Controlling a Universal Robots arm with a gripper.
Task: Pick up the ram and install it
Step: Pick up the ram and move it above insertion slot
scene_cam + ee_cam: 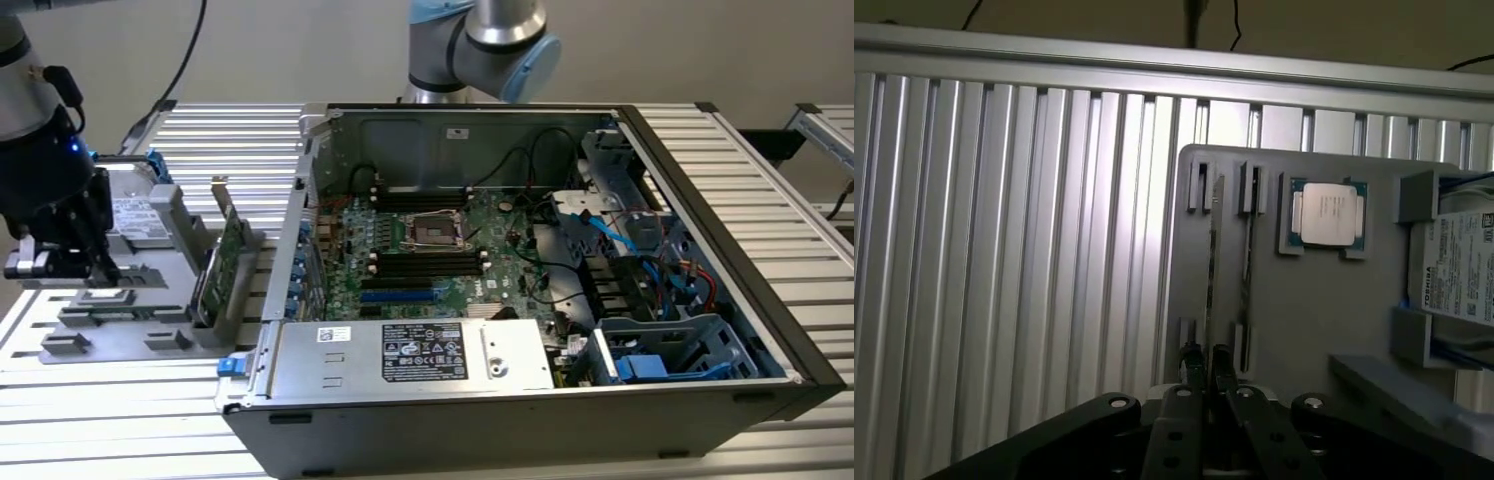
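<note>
At the exterior view's left, over a slatted metal table [120,420], the robot arm's gripper [96,270] sits low above a grey tray [134,310] of spare computer parts. From the wrist view, the two black fingers [1194,365] are drawn close together, pinching the ram near its middle. The ram is a thin stick seen edge-on, held above the tray's slots and running out on both sides of the fingertips. A second stick [1247,270] stands just beside it, parallel and apart from the fingers. Farther along the tray a square processor chip [1329,215] lies flat in its own recess. Beyond that a hard drive [1459,265] with a white label rests against blue tabs at the tray's edge. In the exterior view, an expansion card [220,270] stands upright at the tray's end nearest the computer. An open computer case [694,180] fills the middle and the exterior view's right, well apart from the gripper. Its green motherboard [427,250] lies exposed among cables.
</note>
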